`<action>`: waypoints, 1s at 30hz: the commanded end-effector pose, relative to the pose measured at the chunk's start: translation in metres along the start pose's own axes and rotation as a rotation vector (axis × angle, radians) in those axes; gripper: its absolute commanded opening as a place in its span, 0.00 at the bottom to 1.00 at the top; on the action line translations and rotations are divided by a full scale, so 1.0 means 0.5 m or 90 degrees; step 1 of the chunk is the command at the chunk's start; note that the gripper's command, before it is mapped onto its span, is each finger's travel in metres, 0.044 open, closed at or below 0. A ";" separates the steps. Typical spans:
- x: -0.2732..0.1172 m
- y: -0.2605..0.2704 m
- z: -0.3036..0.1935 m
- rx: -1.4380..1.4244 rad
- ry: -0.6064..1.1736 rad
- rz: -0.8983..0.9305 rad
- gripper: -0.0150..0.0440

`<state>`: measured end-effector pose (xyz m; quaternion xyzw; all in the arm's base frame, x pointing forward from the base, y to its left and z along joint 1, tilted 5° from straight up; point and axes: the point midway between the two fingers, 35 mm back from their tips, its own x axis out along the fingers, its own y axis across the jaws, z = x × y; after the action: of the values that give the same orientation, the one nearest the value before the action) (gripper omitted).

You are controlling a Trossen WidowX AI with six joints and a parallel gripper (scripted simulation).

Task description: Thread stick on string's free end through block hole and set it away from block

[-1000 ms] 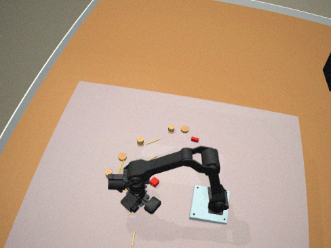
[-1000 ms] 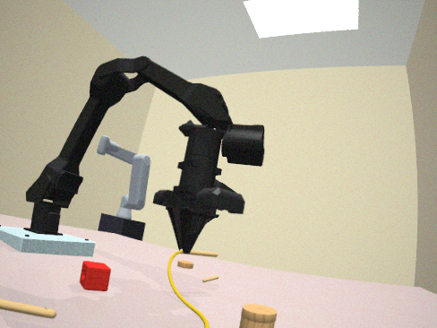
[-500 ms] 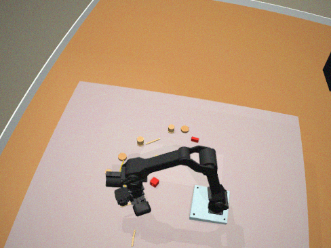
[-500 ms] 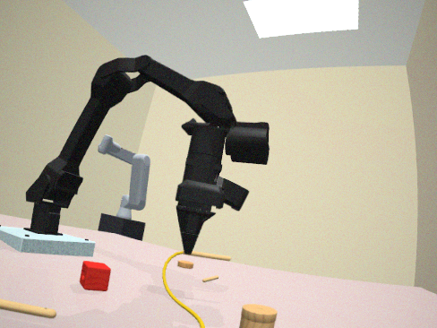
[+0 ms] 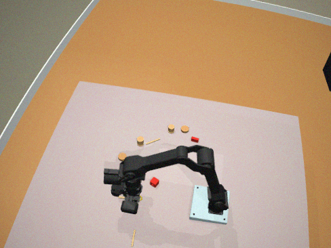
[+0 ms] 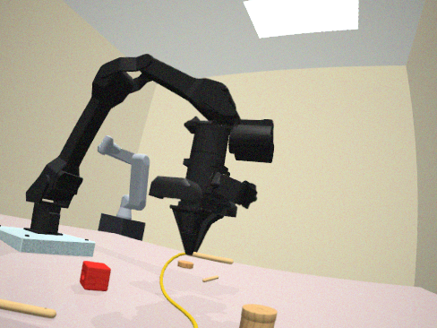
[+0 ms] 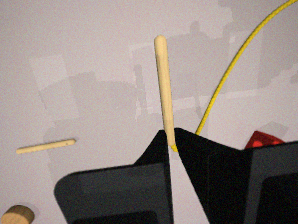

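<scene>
My gripper (image 6: 192,252) (image 7: 169,134) points down and is shut on the string's stick (image 6: 212,258) (image 7: 162,82), gripping it at its string end. The stick sticks out roughly level, above the table; a bit of it shows in the top view (image 5: 121,197). The yellow string (image 6: 162,282) (image 7: 220,89) hangs in a curve from the fingers. The red block (image 5: 154,182) (image 6: 95,276) (image 7: 261,141) sits on the table beside the gripper, a hole in one face, no string through it. A round wooden button (image 5: 122,156) lies behind the arm; the string's fixing is hidden.
Loose sticks (image 5: 153,141) (image 5: 133,238) (image 6: 27,309) (image 7: 46,146) lie on the table. Wooden cylinders (image 5: 140,141) (image 5: 171,128) (image 6: 258,315), a wooden disc (image 5: 184,129) and a small red piece (image 5: 195,139) stand or lie farther off. Another disc (image 6: 185,264) shows beyond the gripper.
</scene>
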<state>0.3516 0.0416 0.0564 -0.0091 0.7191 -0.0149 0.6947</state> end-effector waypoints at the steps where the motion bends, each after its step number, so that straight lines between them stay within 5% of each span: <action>1: -0.001 -0.006 0.007 0.112 0.000 -0.001 0.25; 30: 0.000 -0.036 0.041 0.787 -0.002 0.001 0.25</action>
<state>0.3696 0.0259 0.0561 0.3553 0.6057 -0.3863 0.5981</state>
